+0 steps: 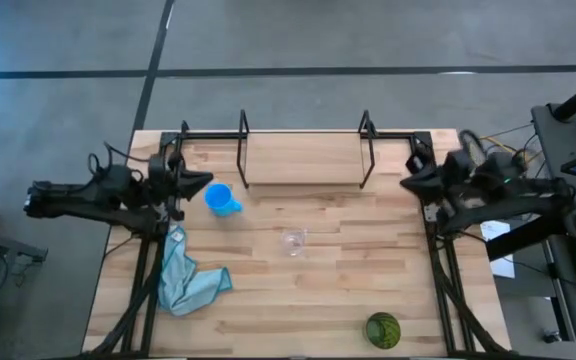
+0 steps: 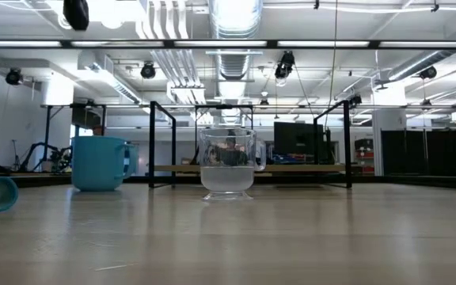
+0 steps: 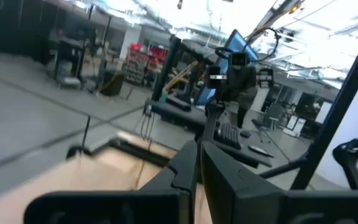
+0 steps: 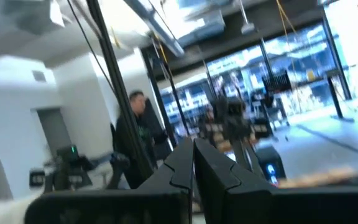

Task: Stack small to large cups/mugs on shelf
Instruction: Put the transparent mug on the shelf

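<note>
Left gripper (image 1: 206, 180) closed, empty, far left beside blue mug (image 1: 220, 198). Right gripper (image 1: 408, 183) closed, empty, far right. Clear cup (image 1: 294, 240) mid-bench (image 1: 348, 280); green cup (image 1: 383, 329) near right. Shelf (image 1: 304, 158) far, bare.

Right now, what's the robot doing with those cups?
Both grippers shut, empty: left gripper, right gripper, moving in the air at table edges. Blue mug, clear cup, green cup all on table. Shelf bare. Nothing blocking.
</note>
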### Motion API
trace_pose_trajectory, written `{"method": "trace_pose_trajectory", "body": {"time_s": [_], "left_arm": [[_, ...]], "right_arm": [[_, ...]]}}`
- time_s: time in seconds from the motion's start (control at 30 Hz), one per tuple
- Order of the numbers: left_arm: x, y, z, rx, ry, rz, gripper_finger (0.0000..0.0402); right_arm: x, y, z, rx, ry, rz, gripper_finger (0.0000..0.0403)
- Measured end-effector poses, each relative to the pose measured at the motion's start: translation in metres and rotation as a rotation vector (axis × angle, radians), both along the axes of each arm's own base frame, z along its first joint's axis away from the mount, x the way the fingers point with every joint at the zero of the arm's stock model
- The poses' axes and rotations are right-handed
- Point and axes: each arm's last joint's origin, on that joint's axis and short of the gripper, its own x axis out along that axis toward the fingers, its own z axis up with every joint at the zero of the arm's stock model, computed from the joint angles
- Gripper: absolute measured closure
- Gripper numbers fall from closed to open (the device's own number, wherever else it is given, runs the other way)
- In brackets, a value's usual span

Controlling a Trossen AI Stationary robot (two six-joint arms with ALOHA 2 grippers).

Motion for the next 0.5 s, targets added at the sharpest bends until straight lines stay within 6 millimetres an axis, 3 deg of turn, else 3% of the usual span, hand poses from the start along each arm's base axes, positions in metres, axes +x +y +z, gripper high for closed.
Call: {"method": "trace_pose_trajectory", "body": {"time_s": [0.13,0.3,0.4,0.5], "left_arm": [[0.005,0.0,0.025,0.045,-0.006,0.007,0.0394],[0.03,-0.002,0.024,0.053,0.126,0.028,0.0394],[0.045,-0.003,0.024,0.036,0.157,0.025,0.0394],[0.061,-0.005,0.015,-0.034,0.226,0.015,0.0394]], "right_arm": [[-0.003,0.0,0.051,0.013,-0.098,0.002,0.0394],[-0.009,0.0,0.101,0.027,-0.175,0.03,0.0394],[-0.009,0.001,0.116,-0.073,-0.142,0.027,0.0394],[-0.004,0.002,0.11,-0.098,0.059,0.035,0.0394]]}}
